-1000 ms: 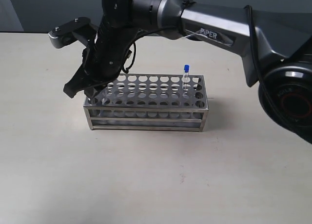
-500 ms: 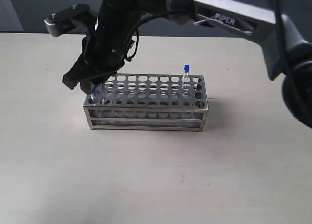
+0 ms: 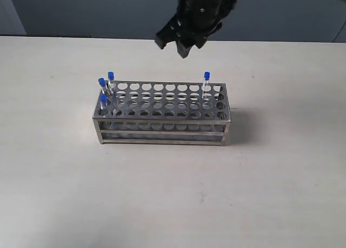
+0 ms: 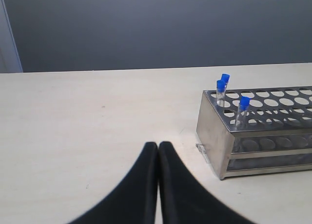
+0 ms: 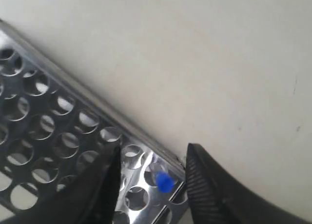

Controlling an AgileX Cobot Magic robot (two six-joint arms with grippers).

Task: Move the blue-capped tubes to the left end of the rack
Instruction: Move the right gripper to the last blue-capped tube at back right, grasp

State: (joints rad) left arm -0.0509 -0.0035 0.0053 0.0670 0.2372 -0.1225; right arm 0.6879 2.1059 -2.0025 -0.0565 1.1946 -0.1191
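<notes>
I find the rack [image 3: 162, 130] standing on the table [image 3: 65, 194], long side toward the exterior camera. Three tubes [image 3: 102, 102] stand upright in holes at its left end, close together, blue caps clear of the top plate. The fourth tube [image 3: 206, 85] stands upright near the right end, in the back row, well apart from the others. The right gripper [image 3: 175, 47] hangs high above the table behind the rack, touching nothing. In its wrist view the fingers [image 5: 200, 185] are spread and empty, and the fourth tube's blue cap shows between them at a corner of the rack. The left gripper [image 4: 158, 148] is high over bare table off the rack's left end, fingers pressed together with nothing between them. From there the three tubes are visible at the near end.
</notes>
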